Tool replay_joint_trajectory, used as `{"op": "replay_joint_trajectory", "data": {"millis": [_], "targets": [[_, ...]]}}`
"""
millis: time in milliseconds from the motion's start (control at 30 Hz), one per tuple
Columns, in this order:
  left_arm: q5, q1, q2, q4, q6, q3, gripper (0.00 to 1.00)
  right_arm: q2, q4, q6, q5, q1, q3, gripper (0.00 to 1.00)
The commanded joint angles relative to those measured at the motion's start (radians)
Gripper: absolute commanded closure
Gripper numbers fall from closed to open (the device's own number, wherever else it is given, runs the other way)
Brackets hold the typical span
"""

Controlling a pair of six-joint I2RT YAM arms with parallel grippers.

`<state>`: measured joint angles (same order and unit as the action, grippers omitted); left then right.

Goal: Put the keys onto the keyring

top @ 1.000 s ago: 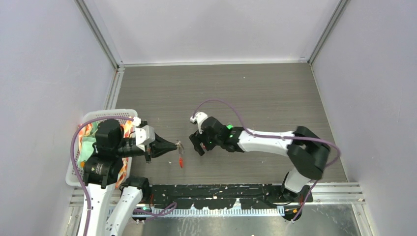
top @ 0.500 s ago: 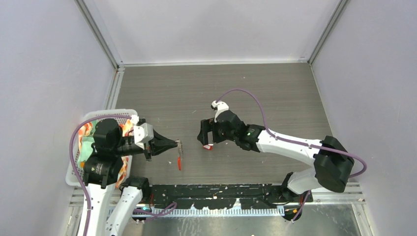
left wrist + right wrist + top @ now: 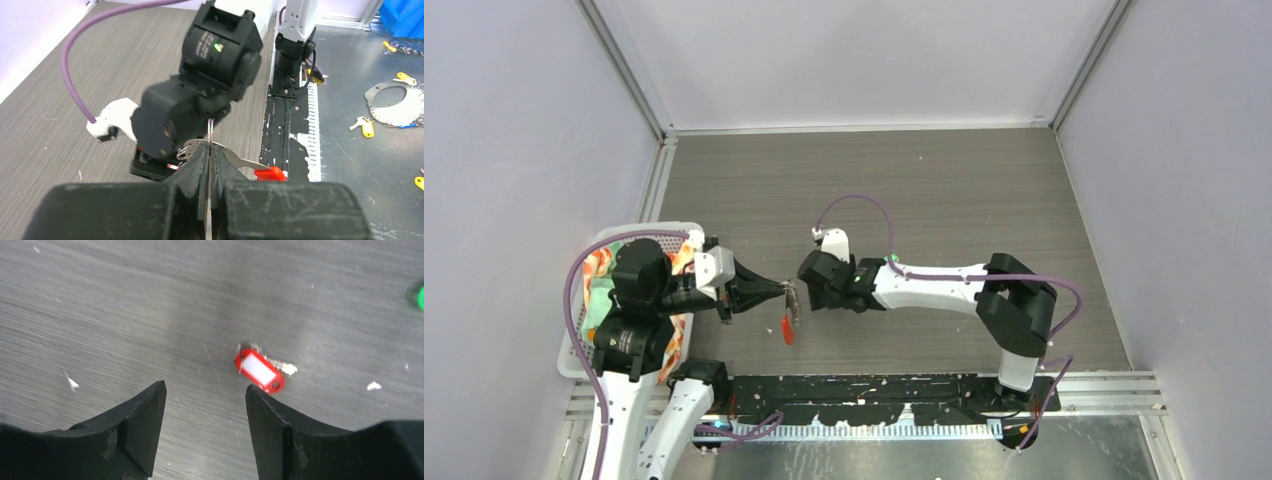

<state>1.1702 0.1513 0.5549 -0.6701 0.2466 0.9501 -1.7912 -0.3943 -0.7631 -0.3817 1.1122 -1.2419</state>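
Within 1 second the right gripper has swung back beside the left gripper, fingers spread wide and empty above the red-and-white tagged key on the table. The left's fingers pinch the keyring, red strip dangling. Nothing threaded yet; pickup seems next.

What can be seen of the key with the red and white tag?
The key lies flat on the grey wood-grain table, touching nothing else. Its tag looks like red plastic, oblong with rounded ends, with a white label and a small hole at one end. Silvery metal beside it is too blurred to describe. The open right gripper hovers near it without touching it.
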Motion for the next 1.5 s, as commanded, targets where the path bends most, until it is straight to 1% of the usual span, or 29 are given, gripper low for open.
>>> {"op": "replay_joint_trajectory", "data": {"millis": [0, 167, 300, 533, 767, 1233, 1467], "targets": [[0.009, 0.004, 0.005, 0.035, -0.011, 0.051, 1.0, -0.002, -0.091, -0.074, -0.154, 0.021, -0.024, 0.38], [0.011, 0.004, 0.005, 0.038, -0.012, 0.051, 1.0, -0.047, -0.087, -0.076, -0.162, 0.023, -0.026, 0.49], [0.014, 0.004, 0.005, 0.04, -0.016, 0.049, 1.0, -0.074, -0.044, -0.067, -0.143, 0.023, -0.02, 0.53], [0.014, 0.004, 0.005, 0.042, -0.016, 0.05, 1.0, -0.127, -0.042, -0.055, -0.132, 0.023, -0.058, 0.57], [0.014, 0.005, -0.001, 0.049, -0.022, 0.05, 1.0, -0.146, -0.04, -0.056, -0.134, 0.021, -0.056, 0.66], [0.014, 0.009, -0.01, 0.005, -0.003, 0.065, 1.0, -0.162, -0.054, -0.038, -0.167, 0.022, -0.102, 0.66], [0.011, 0.013, -0.013, -0.015, 0.011, 0.073, 1.0, -0.174, -0.071, -0.048, -0.166, 0.022, -0.111, 0.69]]}}
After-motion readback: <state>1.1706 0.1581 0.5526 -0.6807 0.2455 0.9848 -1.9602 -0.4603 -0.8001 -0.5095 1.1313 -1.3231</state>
